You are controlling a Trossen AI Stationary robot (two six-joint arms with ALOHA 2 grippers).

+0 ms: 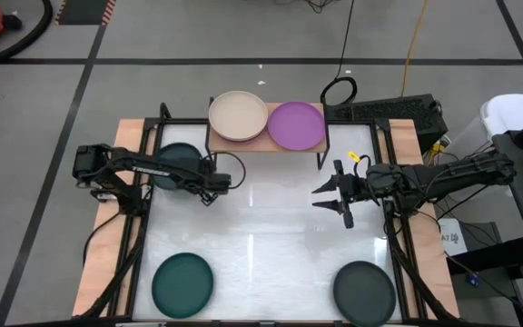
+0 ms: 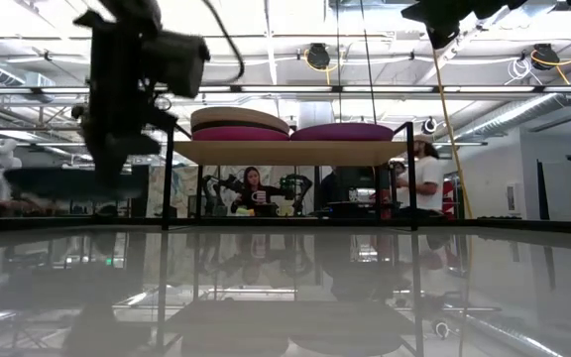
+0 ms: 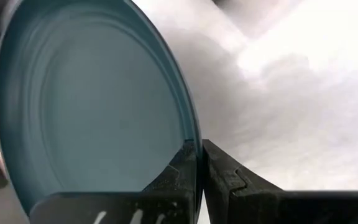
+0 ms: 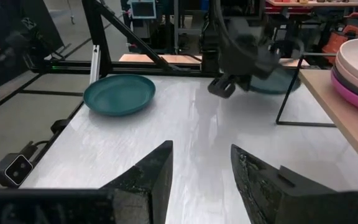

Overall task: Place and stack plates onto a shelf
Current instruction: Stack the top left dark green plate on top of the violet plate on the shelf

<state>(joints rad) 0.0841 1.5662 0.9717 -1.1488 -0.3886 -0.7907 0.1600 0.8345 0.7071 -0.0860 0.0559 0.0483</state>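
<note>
My left gripper (image 1: 205,182) is shut on a dark teal plate (image 1: 175,162), held in the air left of the shelf (image 1: 266,143) and slightly below its board in the low view (image 2: 62,180). The light-wood shelf carries a stack topped by a beige plate (image 1: 238,116), with hot pink below it (image 2: 236,134), and a purple plate (image 1: 296,124) beside it. A second teal plate (image 1: 182,283) and a charcoal plate (image 1: 364,289) lie flat near the table's near edge. My right gripper (image 1: 339,193) is open above the table's middle right, touching nothing. My left gripper pinches the dark teal plate by its rim (image 3: 193,152), one finger (image 3: 178,171) on the inner face and the other on the outside of the rim. The plate is lifted clear of the table and looks about level in the low view.
The shelf's thin black legs (image 2: 411,178) stand on the far part of the white tabletop (image 1: 261,236). Black frame rails run along the table's left and right sides. People sit in the room beyond the table (image 2: 254,188). Cables and equipment lie to the right.
</note>
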